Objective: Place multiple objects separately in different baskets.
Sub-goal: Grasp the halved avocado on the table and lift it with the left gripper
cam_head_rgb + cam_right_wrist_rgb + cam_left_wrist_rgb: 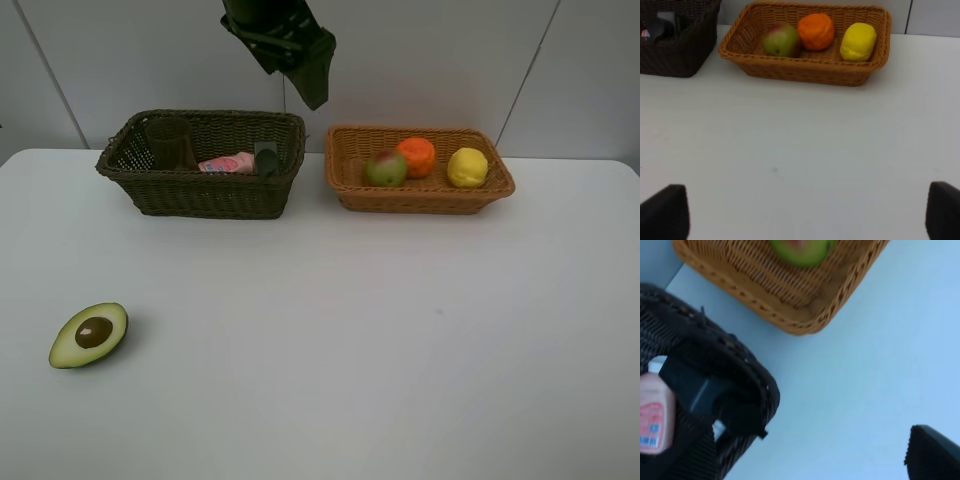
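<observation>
The halved avocado [89, 335] is seen on the table [380, 330], well apart from both baskets. The right gripper [805, 212] is held wide open and empty — the left gripper's [312, 85] state cannot be told.

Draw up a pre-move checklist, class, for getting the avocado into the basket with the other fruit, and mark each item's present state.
1. Avocado lies free on the table, nothing touching it: ok.
2. Tan basket has bare room in front of the pear, orange and lemon: ok.
3. Right gripper open and empty: ok.
4. Left gripper empty: cannot tell; one finger shows.
5. Dark basket holds no fruit: cannot tell.
</observation>
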{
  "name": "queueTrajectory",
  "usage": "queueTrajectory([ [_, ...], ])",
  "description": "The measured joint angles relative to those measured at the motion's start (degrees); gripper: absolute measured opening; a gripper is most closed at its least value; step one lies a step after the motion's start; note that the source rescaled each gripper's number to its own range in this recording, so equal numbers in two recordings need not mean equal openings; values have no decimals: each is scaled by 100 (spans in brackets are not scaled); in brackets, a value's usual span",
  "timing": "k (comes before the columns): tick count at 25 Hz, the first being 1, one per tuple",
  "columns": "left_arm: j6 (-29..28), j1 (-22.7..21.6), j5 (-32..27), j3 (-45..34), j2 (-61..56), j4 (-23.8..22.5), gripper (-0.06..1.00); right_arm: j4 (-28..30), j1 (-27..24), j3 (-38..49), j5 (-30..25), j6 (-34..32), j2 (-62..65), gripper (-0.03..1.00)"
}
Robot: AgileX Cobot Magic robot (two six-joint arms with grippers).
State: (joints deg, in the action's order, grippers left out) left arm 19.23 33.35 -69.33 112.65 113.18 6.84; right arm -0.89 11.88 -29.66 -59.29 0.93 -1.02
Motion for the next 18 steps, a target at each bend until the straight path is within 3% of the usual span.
queueTrajectory([
  [5,0,-312,-2,-1451,-1070,-19,100,0,0,0,0,-5,0,100],
  [12,-172,-584,655,-3497,-2583,-26,100,0,0,0,0,-5,0,100],
  [18,-786,-584,782,-4412,-3372,-26,100,0,0,0,0,-5,0,100],
])
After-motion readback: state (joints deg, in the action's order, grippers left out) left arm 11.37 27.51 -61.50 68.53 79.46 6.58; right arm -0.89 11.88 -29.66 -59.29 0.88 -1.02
